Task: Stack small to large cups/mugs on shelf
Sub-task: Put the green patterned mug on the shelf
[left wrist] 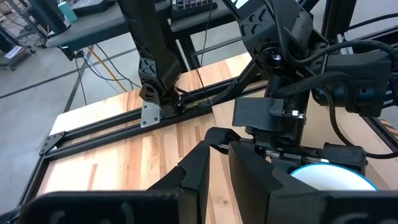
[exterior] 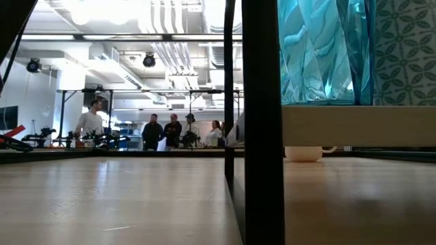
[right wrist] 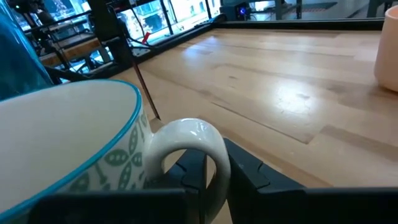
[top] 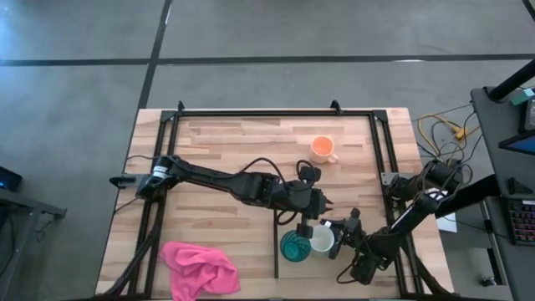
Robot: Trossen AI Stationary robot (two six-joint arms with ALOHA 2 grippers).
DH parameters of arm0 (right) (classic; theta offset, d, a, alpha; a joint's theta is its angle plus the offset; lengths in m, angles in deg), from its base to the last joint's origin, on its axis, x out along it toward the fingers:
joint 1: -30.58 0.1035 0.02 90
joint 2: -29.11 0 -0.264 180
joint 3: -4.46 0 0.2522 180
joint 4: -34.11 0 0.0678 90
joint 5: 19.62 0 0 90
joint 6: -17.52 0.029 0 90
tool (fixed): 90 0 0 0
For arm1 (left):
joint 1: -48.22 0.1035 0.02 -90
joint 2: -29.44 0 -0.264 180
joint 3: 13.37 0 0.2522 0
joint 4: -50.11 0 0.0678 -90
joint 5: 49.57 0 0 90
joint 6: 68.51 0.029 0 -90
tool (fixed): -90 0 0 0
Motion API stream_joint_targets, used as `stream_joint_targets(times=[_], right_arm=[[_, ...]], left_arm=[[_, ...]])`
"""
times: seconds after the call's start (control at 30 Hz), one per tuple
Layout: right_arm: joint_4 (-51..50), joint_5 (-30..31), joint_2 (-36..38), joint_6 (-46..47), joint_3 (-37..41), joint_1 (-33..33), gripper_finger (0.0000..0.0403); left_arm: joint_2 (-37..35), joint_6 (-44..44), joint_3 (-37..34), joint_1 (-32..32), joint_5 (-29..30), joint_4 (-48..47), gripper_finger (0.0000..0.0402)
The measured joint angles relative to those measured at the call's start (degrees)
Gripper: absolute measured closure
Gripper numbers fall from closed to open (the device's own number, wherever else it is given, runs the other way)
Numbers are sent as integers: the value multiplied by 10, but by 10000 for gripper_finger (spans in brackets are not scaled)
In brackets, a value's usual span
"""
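Note:
The white mug (top: 322,241), with a teal rim and leaf pattern, stands beside the teal tumbler (top: 294,247) on the shelf (exterior: 354,126), a pale board with a dark upright strip (top: 277,251). In the low view both vessels meet the board's top edge. My right gripper (top: 337,230) is shut on the white mug (right wrist: 74,149). My left gripper (top: 328,205) hovers slightly open just beyond the two vessels, touching nothing; its fingers (left wrist: 193,174) point toward the right arm. The orange mug (top: 323,149) stands alone on the tabletop farther back. My right gripper holds the white mug by its handle (right wrist: 214,155), which sits between the two fingers (right wrist: 249,177). The fingers come in about level from the table's right side. The mug stays upright, its base at the shelf board; whether it rests there I cannot tell.
A pink cloth (top: 199,267) lies crumpled at the near left of the table. A black frame (top: 380,159) runs around the tabletop. Bare wood lies between the orange mug and the shelf. People stand in the room far behind the table (exterior: 170,131).

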Motion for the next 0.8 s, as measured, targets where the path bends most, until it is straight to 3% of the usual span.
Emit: stream_joint_targets(times=[0.57,0.8], right_arm=[[2,-30,29,-52,1,0,368],[5,-67,35,-68,2,0,330]], left_arm=[[0,-2,0,0,0,0,354],[0,-3,0,0,0,0,354]])
